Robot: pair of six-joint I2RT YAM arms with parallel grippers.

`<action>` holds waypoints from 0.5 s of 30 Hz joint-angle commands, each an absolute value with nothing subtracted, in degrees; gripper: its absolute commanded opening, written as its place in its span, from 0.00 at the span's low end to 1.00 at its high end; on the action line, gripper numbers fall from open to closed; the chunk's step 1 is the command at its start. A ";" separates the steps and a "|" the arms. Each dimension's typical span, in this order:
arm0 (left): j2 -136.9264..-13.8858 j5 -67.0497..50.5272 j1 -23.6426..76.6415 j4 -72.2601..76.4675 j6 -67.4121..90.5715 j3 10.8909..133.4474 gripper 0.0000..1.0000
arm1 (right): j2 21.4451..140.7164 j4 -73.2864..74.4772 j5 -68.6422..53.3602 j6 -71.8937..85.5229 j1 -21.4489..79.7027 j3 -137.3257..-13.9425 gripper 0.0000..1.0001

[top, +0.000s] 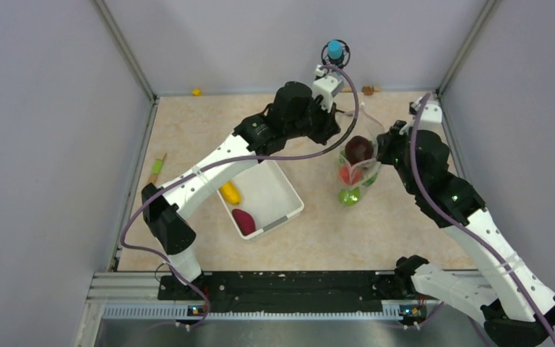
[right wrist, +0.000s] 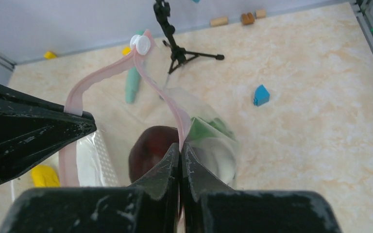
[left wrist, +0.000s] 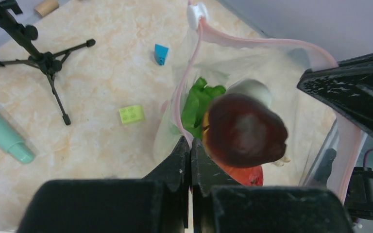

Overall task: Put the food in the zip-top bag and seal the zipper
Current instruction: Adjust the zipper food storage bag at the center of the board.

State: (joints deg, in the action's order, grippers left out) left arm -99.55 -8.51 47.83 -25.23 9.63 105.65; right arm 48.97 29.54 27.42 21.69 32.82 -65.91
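Careful, your left gripper (left wrist: 190, 145) and right gripper (right wrist: 180, 148) pinch the zipper (left wrist: 267, 42) at 9 and 3 o'clock; one slip and that high-riding dark maroon root (left wrist: 245, 131) could tumble out.

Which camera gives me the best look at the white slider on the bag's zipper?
The right wrist view: the slider sits whole at the far end of the pink zipper. The left wrist view catches the slider close to the top edge. In the top view I cannot make it out.
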 commanded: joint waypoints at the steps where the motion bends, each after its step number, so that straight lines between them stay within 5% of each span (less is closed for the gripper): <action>1: -99.31 -8.31 47.96 -21.88 11.86 104.28 0.00 | 50.50 29.04 29.37 22.39 32.43 -64.82 0.00; 5: -98.56 -7.78 47.94 -22.42 12.61 102.87 0.19 | 51.11 29.05 29.08 22.40 32.45 -64.14 0.00; 12: -92.18 -4.47 47.90 -21.25 14.35 95.96 0.92 | 50.68 27.45 27.13 22.05 32.43 -63.10 0.00; 15: -86.98 -4.30 47.90 -18.52 14.00 88.66 0.97 | 50.59 27.51 26.87 21.91 32.43 -63.07 0.00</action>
State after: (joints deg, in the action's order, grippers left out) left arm -95.66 -5.87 47.83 -23.94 13.61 94.94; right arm 51.72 30.68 27.14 22.09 32.82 -62.98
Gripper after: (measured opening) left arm 0.947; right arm 0.007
